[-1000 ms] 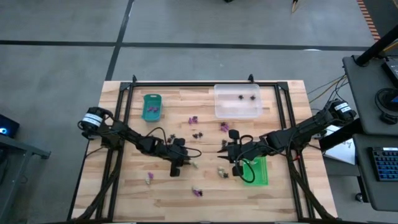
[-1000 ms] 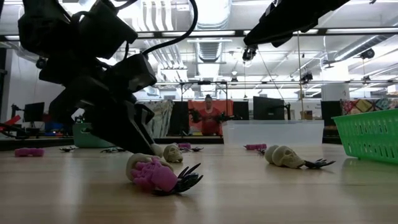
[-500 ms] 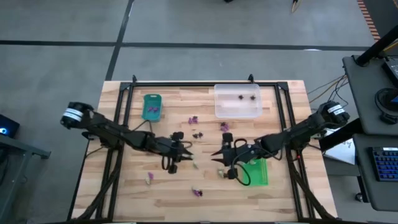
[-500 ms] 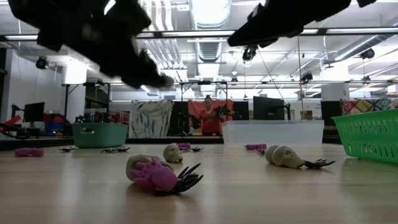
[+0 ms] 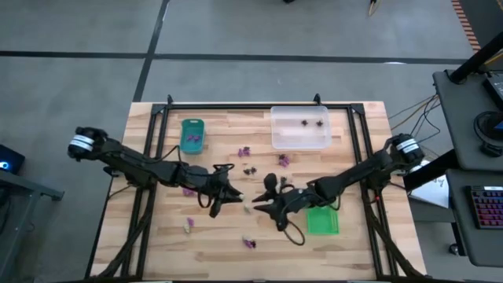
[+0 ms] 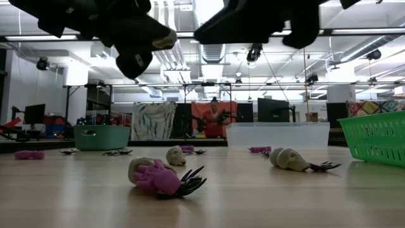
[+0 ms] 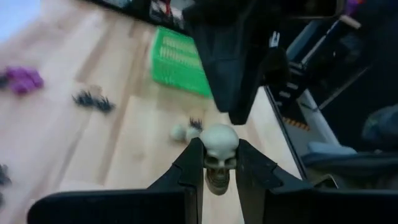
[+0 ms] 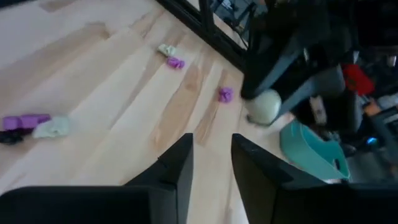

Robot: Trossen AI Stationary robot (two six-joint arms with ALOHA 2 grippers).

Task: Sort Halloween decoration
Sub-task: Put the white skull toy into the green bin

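Note:
My left gripper hangs above the table's middle, shut on a pale cream skull. The low view shows that skull high over the wood. My right gripper hovers just right of it, open, with nothing between its fingers. It faces the left gripper's skull. Other trinkets lie loose on the table: a purple one on a cream and a black one, a cream skull, purple bits and black bits. My left gripper pinches the skull by its two sides between the two fingertips. The fingers slant slightly down and point toward the table's right. The skull sits upright in the wrist view, its face toward the camera, lifted clear of the table.
A teal tray stands at the far left, a clear tray with black bits at the far right, and a bright green tray at the near right. A person shows in the room beyond the table.
My left gripper has risen from the table with the cream skull, which now hangs clear of the wood, and its wrist has rolled. My right gripper has moved toward the table's left edge, closer to the left gripper, and has also rolled.

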